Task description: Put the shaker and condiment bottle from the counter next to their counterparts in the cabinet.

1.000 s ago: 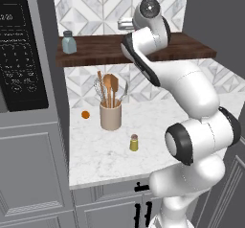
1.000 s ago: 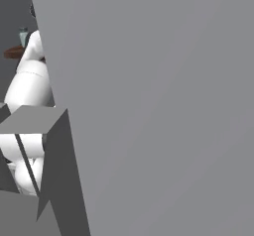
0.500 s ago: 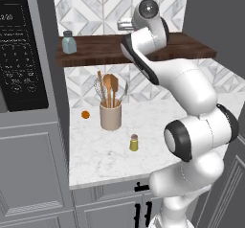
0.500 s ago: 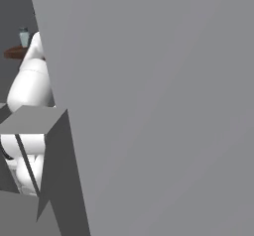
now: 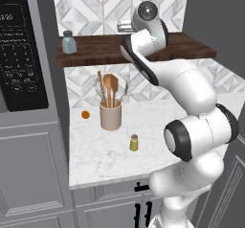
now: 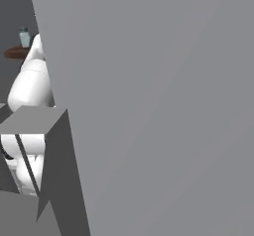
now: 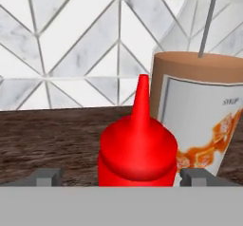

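The red bottle [image 7: 137, 149] is standing upright on the wooden shelf [image 5: 95, 54], bottom centre of the hand view, right up against the big orange-label bottle [image 7: 199, 111] on its right. The gripper [image 7: 122, 176] sits with its jaws spread wide on either side of the red bottle, not squeezing it. In the left base view the little yellow-green shaker [image 5: 134, 142] is on the marble counter [image 5: 100, 160] near the middle, near a utensil crock [image 5: 110, 116]. A blue-grey shaker [image 5: 69, 42] is at the shelf's upper-left end.
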Controlling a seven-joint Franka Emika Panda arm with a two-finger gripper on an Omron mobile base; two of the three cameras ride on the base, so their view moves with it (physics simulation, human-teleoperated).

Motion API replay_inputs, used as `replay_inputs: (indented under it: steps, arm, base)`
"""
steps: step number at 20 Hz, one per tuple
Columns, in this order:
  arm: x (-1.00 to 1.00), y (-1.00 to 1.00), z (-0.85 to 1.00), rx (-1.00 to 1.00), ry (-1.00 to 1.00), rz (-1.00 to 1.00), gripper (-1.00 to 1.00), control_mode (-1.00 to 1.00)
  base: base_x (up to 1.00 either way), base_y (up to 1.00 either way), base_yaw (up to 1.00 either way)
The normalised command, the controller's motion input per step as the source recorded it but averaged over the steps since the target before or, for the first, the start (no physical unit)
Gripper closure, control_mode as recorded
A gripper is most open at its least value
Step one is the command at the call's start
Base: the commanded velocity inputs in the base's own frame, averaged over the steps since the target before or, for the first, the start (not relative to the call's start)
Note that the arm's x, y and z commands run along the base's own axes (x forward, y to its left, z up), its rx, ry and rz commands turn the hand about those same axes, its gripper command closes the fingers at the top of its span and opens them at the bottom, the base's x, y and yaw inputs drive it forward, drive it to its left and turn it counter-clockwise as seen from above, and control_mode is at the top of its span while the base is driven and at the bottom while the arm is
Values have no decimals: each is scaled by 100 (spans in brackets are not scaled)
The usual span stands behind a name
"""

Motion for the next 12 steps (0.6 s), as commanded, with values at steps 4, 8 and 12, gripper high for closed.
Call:
replay_inputs:
  steps: [4, 8, 12]
  arm:
    - [-79, 0, -8, 0, -6, 0, -100, -100]
    - [-96, 0, -15, 0, -5, 0, -100, -100]
    - [-96, 0, -46, 7, 0, 1, -100, -100]
  base:
    - [0, 0, 0]
    - [0, 0, 0]
    - [0, 0, 0]
